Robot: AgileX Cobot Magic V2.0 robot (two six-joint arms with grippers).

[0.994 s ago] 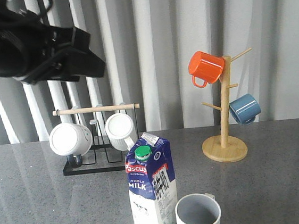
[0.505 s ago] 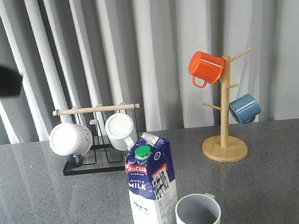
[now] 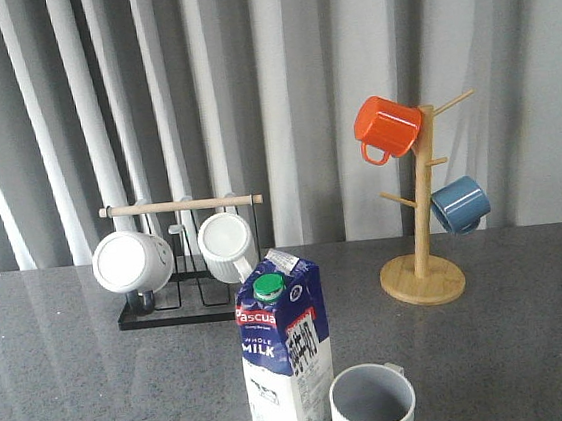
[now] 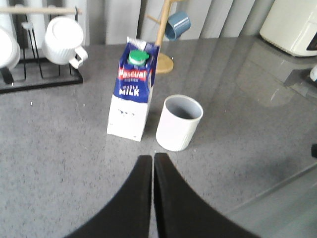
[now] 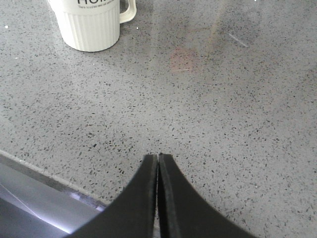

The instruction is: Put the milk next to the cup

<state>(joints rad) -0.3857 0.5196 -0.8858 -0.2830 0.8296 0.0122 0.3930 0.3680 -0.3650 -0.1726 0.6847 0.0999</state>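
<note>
Gone from the front view is the dark arm that filled the upper-left corner 1 second ago and showed only as a sliver at the left edge half a second ago; nothing else on the worktop has shifted.

The milk (image 3: 285,351) stands upright near the front edge of the grey speckled table (image 3: 99,390), roughly at its middle, green cap facing forward. The cup (image 3: 373,405) sits just beside it toward the right side, upright, its opening grey inside; I cannot tell whether the 2 touch, though the left wrist view shows a narrow gap at their bases.

Toward the back-left stands a black rack (image 3: 175,302) with a wooden bar carrying 2 white mugs (image 3: 133,261). Toward the back-right, a wooden mug tree (image 3: 422,256) holds an orange mug (image 3: 386,127) and a blue mug (image 3: 459,204).

The left gripper (image 4: 152,159) hangs above the table on the near side of the carton and cup, its fingers pressed together on nothing. The right gripper (image 5: 158,157) has its fingers likewise together, empty, over bare table, with the ribbed cup well apart from its tips.
</note>
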